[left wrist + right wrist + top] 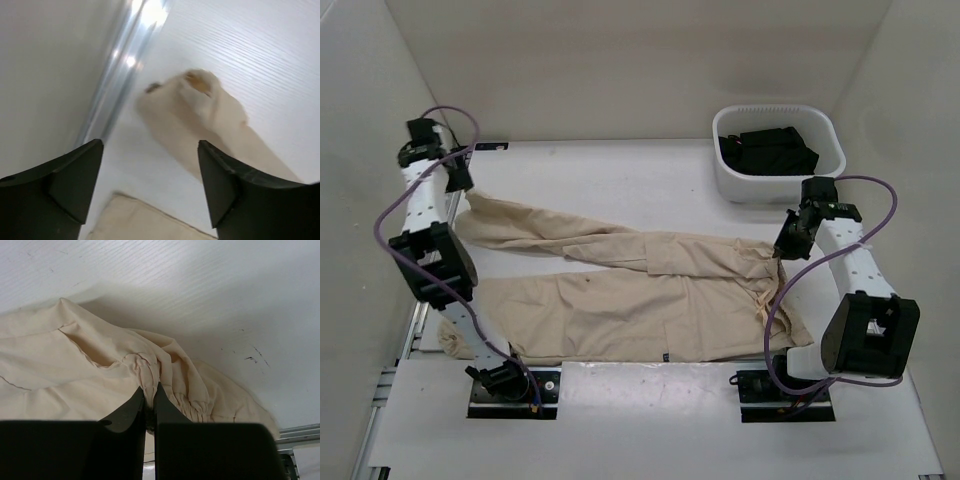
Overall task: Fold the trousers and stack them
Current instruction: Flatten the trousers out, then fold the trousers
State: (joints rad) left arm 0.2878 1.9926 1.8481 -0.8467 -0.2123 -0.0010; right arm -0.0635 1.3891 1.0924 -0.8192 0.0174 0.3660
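Right fingers (127, 415) together, clamped on the gathered waistband (150, 372) of the trousers (620, 290); left fingers (75, 175) apart above a blurred leg cuff (200, 85), seemingly not touching. The trousers lie spread mid-frame on the white tabletop (620, 170). Probably light, limp cloth, best held at hems and waistband. Only the top view shows the basket (770, 188) of black clothes (770, 150), upper right.

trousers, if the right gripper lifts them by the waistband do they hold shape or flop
Probably floppy: the trousers lie creased and flat, and the waistband bunches where the right gripper pinches it. Likely light, so the thin cloth should lift easily, legs trailing. Pushed, they would probably wrinkle rather than slide whole.
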